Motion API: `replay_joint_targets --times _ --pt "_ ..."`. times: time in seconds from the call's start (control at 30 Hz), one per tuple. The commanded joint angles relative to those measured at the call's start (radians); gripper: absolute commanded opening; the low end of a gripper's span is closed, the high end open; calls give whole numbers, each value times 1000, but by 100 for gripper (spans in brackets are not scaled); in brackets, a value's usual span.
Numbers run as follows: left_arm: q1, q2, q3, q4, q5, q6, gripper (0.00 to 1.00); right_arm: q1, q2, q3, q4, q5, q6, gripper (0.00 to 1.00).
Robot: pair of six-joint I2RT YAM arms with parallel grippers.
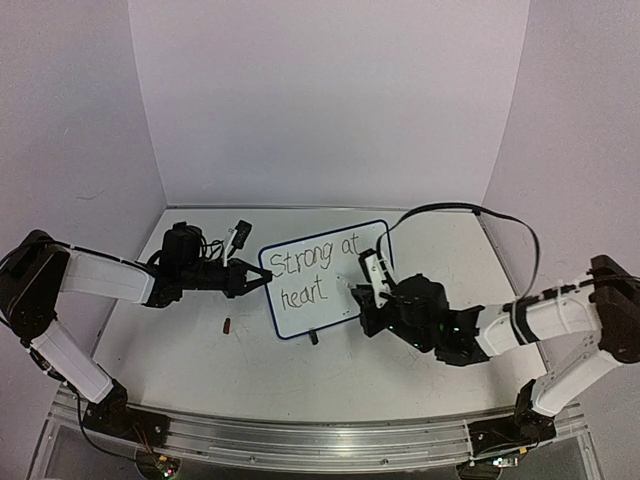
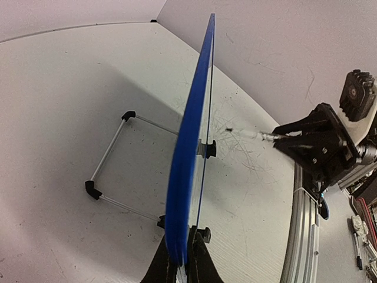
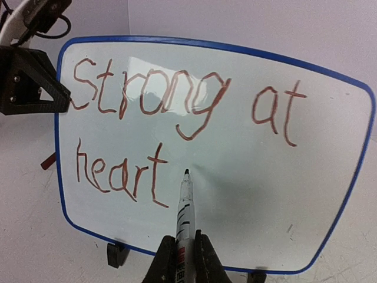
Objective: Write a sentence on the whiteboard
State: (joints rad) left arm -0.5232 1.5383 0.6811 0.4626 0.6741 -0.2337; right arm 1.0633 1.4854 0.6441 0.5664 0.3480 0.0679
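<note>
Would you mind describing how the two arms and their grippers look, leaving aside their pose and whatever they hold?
The left arm and right arm match: rounded white link shells joined by black joint housings. The left gripper and right gripper are black, two-fingered and angular, with triangular frames. A thin black cable loops over the right arm.

You've a dark-red cap [image 1: 228, 324] on the white surface [image 1: 420, 370] around nine o'clock; in the right wrist view a marker [image 3: 184, 206] points to twelve o'clock.
</note>
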Motion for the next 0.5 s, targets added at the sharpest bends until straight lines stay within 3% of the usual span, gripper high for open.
replay_joint_targets --times 0.0,0.13,0.47 --pt "15 -3 16 -68 -110 57 0 -22 -195 -92 102 -65 -109 0" --pt "15 6 21 -68 -107 56 0 -45 -160 -65 -3 -43 -124 0" --pt "14 -10 16 -70 -128 49 0 -46 -91 26 -24 -123 -140 0"
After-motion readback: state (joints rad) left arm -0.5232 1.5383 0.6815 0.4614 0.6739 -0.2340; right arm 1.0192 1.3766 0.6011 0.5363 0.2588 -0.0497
